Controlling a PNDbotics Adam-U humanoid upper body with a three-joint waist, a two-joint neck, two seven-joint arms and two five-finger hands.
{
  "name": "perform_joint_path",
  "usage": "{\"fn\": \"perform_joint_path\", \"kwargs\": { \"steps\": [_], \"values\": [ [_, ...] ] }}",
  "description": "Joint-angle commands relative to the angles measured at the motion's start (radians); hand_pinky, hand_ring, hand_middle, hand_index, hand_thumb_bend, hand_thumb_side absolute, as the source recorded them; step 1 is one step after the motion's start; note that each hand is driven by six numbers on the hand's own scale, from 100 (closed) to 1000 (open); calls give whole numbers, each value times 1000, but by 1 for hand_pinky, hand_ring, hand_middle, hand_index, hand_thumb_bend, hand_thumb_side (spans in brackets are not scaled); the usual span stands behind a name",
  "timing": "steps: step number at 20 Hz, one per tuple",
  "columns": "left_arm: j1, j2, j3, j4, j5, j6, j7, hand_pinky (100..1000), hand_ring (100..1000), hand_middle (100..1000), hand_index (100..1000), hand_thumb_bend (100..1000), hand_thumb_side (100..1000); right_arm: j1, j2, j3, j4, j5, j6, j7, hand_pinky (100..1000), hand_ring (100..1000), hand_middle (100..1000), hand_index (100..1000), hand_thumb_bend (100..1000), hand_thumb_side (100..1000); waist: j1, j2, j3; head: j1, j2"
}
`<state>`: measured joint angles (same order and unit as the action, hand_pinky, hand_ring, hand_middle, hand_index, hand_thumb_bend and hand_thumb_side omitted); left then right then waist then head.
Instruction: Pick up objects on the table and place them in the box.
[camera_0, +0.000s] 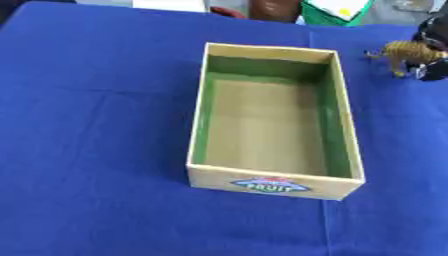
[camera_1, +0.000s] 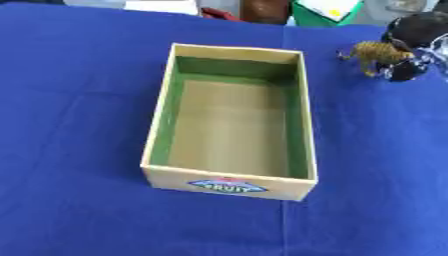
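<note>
An open cardboard box (camera_1: 229, 187) with green inner walls and a "FRUIT" label on its front stands in the middle of the blue cloth; nothing lies inside it. To the right of the box's far corner, a small golden-brown animal figure (camera_1: 374, 54) stands on the cloth. My right hand (camera_1: 411, 50), black, comes in from the upper right edge with its fingers curled round the figure's front. The left hand appears in neither view.
The blue cloth (camera_1: 79, 150) covers the whole table. Past its far edge stand a green and white container (camera_1: 325, 11), a brown object (camera_1: 265, 10) and a white item (camera_1: 162, 6).
</note>
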<state>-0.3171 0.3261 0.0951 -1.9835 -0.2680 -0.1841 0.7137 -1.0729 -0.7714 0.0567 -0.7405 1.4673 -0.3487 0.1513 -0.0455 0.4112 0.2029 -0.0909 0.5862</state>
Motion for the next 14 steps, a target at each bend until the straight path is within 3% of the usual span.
{"fn": "perform_joint_path", "kwargs": {
  "steps": [1, 8, 14],
  "values": [
    [-5, 27, 9, -17, -8, 1, -1, 533, 572, 581, 741, 100, 454, -16, -39, -1, -13, 2, 8, -34, 719, 659, 652, 635, 100, 422, 2, -31, -3, 3, -7],
    [-2, 29, 9, -17, -6, 3, -1, 533, 572, 581, 741, 100, 455, -17, -40, -3, -26, -25, 11, -56, 712, 652, 637, 625, 100, 416, 4, -40, -10, 4, -1],
    [3, 33, 11, -17, -6, 4, 0, 531, 574, 582, 740, 100, 455, -12, -66, 6, -102, -97, 0, -58, 714, 647, 623, 616, 100, 378, 3, -58, -21, 4, 14]
  ]
}}
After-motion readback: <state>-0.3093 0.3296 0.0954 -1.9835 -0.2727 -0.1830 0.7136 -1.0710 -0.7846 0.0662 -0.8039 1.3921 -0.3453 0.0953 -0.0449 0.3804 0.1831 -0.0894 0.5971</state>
